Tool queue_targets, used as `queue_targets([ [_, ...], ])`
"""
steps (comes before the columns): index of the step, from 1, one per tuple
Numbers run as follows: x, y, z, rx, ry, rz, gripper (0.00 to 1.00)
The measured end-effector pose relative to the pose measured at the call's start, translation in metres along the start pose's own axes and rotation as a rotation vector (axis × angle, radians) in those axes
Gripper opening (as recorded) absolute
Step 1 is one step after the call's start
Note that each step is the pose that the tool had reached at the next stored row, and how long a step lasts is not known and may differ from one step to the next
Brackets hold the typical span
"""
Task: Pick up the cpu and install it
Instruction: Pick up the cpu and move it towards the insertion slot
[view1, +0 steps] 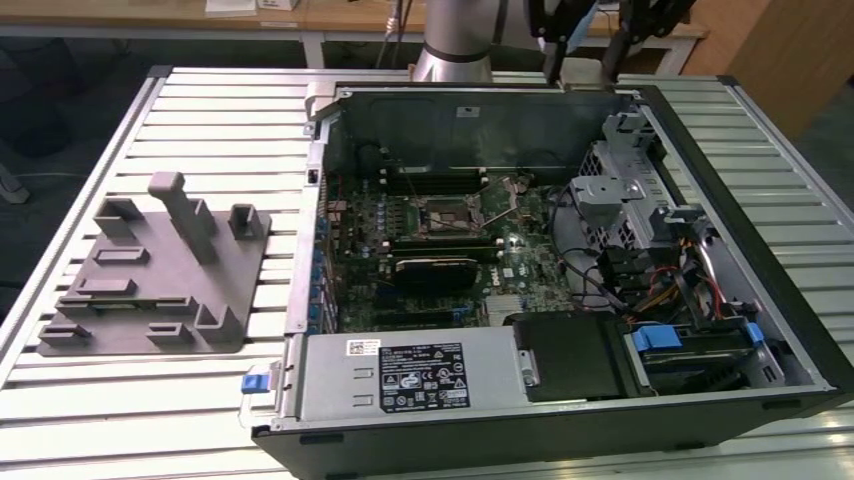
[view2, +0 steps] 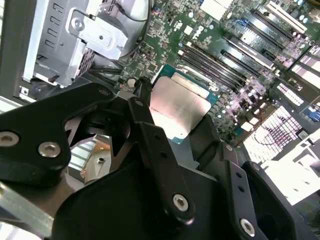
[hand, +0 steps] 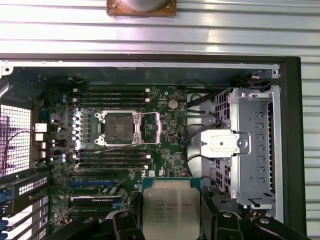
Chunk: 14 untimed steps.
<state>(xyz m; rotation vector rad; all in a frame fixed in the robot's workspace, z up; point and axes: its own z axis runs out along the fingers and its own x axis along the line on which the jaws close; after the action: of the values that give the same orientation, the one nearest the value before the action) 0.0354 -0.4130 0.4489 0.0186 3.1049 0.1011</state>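
The cpu (hand: 171, 207), a flat square chip with a pale silver top and green edge, is held in my gripper (hand: 171, 222), high above the open computer case. Black fingers (hand: 125, 222) press on its two opposite sides. In the second wrist view the cpu (view2: 180, 107) sits level between the black fingers (view2: 145, 107) of the gripper (view2: 177, 117), with the motherboard far below it. The motherboard socket (hand: 120, 129) lies open, its metal frame swung aside; it also shows in the exterior view as the socket (view1: 441, 215), mid-board.
The open black case (view1: 747, 300) lies on a slatted metal table (view1: 214, 110). A silver drive cage (hand: 255, 145) and loose cables flank the board. A grey plastic fixture (view1: 154, 270) with upright posts stands at the exterior view's left. Memory slots (hand: 112, 95) border the socket.
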Motion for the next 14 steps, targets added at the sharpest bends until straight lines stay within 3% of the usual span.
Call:
queue_targets([
  [14,0.0053,-0.0004,0.0054,0.0001,0.0000,0.000,0.55],
])
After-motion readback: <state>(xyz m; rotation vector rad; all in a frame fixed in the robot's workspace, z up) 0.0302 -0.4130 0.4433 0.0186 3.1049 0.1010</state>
